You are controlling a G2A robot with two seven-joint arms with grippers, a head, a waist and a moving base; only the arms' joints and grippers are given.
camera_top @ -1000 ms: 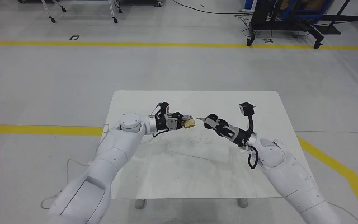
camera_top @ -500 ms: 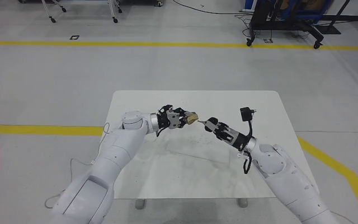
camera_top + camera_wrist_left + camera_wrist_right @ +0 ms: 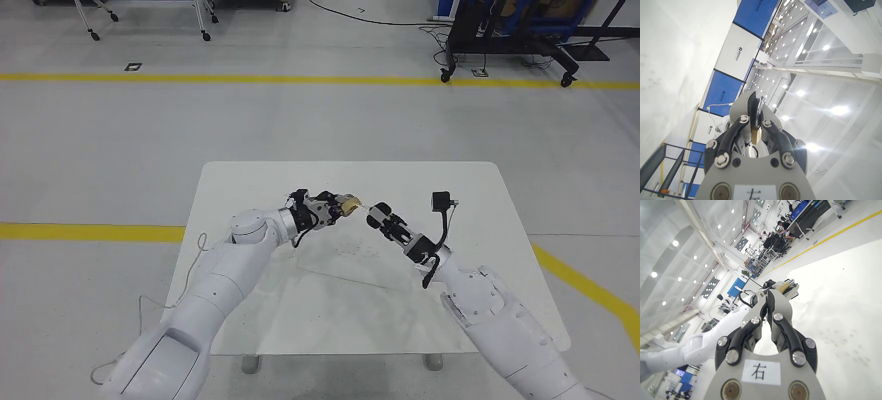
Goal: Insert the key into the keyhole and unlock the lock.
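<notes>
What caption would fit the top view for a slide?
Over a white table, the left hand holds a brass padlock close to the key in the right hand.

- Bright, even light from rows of ceiling lamps [image 3: 800, 93] — hall fully lit
- Soft, faint shadows on the table [image 3: 350, 300]
- Glare flares by a screw [image 3: 799, 144] on the left gripper [image 3: 758, 108]; wrist views bow at the edges

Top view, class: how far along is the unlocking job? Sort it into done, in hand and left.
Done: the left gripper holds the lock; the right gripper is shut on the key. In hand: the key tip is at the lock; whether it has entered is unclear. Left: seating and turning it.
</notes>
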